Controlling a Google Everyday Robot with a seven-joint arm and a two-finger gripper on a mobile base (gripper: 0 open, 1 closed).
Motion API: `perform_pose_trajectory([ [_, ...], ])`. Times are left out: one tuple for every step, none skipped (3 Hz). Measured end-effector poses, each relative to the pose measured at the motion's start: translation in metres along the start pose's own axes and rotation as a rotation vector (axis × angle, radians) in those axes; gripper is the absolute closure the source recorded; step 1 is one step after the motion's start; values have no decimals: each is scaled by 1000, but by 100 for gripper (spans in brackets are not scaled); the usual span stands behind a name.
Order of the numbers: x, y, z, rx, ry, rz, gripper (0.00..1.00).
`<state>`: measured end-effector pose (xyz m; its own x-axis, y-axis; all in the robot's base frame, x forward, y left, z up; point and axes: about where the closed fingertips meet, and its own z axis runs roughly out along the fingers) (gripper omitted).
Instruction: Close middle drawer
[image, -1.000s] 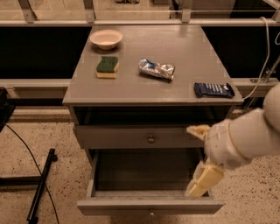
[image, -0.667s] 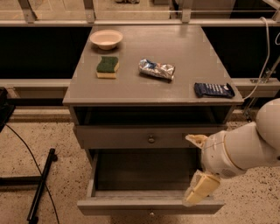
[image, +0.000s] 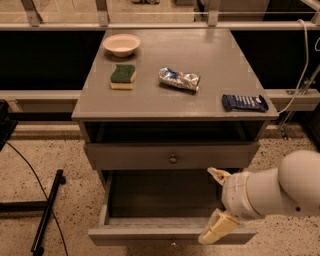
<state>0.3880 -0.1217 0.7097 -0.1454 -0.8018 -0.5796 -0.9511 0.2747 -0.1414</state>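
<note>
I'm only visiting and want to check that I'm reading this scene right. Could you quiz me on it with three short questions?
1. True or false: the middle drawer is pulled out.
2. How many things lie on the cabinet top?
3. Where is the robot's hand?
A) up on the cabinet top
B) at the right front of the middle drawer, with its fingers spread
C) down on the floor

Key
1. False.
2. Four: a bowl, a sponge, a silver packet and a blue packet.
3. B.
</note>
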Motion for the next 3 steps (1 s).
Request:
perform_pose_trajectory([
  [39,-12,38,94,-103,-32,0],
  [56,-24,54,149,-130,-56,0],
  [56,-24,55,148,-130,-57,0],
])
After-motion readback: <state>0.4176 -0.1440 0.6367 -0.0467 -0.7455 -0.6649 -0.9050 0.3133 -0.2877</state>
